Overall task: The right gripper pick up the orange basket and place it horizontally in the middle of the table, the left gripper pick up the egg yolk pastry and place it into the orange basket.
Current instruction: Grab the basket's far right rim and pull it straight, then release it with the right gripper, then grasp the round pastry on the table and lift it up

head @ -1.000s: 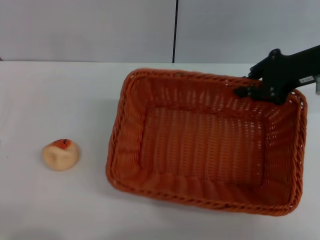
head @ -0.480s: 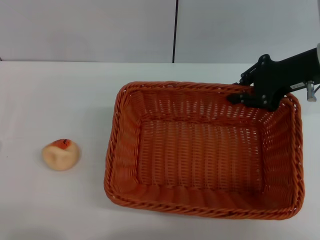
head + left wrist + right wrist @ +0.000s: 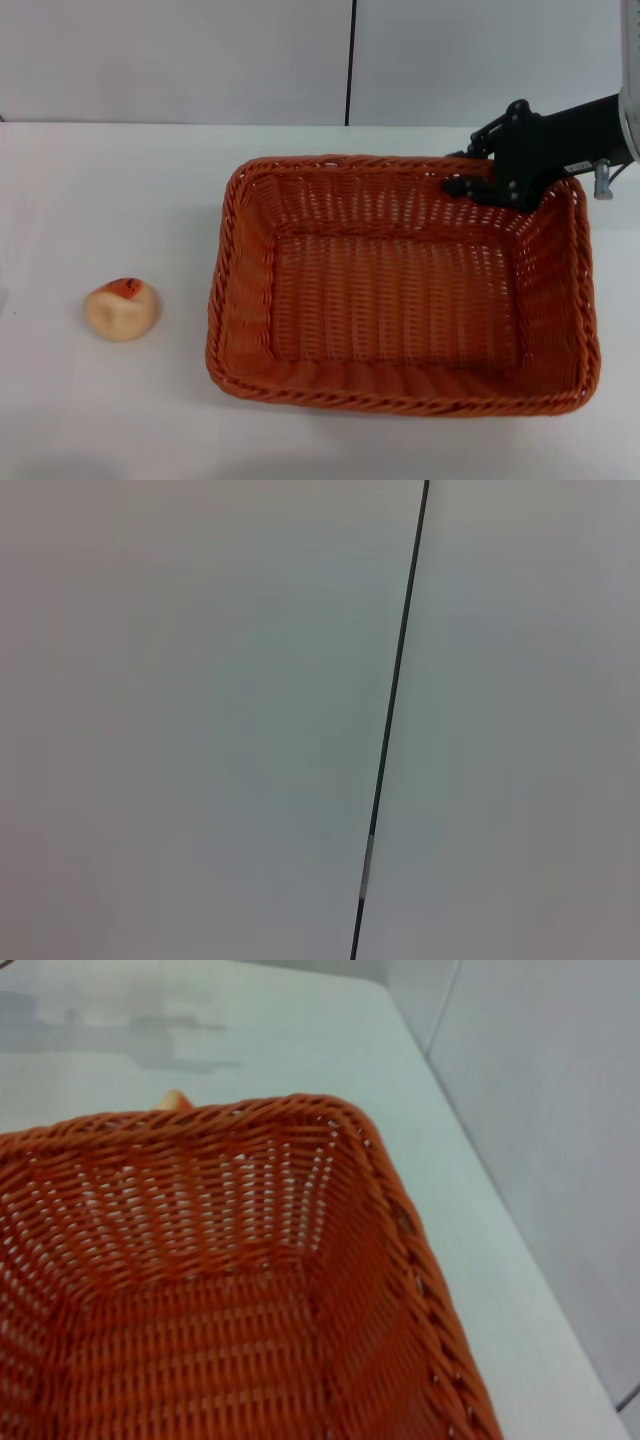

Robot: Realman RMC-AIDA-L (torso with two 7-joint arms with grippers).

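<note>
Your right gripper (image 3: 478,180) is reaching in from the right side of the head view and gripping the far rim of the basket (image 3: 400,290), close to its far right corner. The jaws are clamped on that braided rim, one finger inside the wall and one outside, which is why the basket answers to the arm. The rest of the basket is spreading away from the jaws, toward you and to the left, and it looks to be sitting flat and square on the table (image 3: 120,190), with its long side running across.

Holding it by one corner of the rim is letting you slide or swing it without lifting the whole weight, and my judgement is that you are finishing the placing step, with the basket now roughly horizontal though a little right of the table's middle.

The pastry (image 3: 121,309) is lying on bare table well to the left of the jaws, beyond the basket's left wall and apart from it. It is small, round and pale, with an orange-red patch on top.

Your left gripper is not showing anywhere. Its wrist camera is seeing only a pale wall (image 3: 200,720) with a dark seam, so the arm seems to be parked and raised, waiting for its turn with the pastry.
</note>
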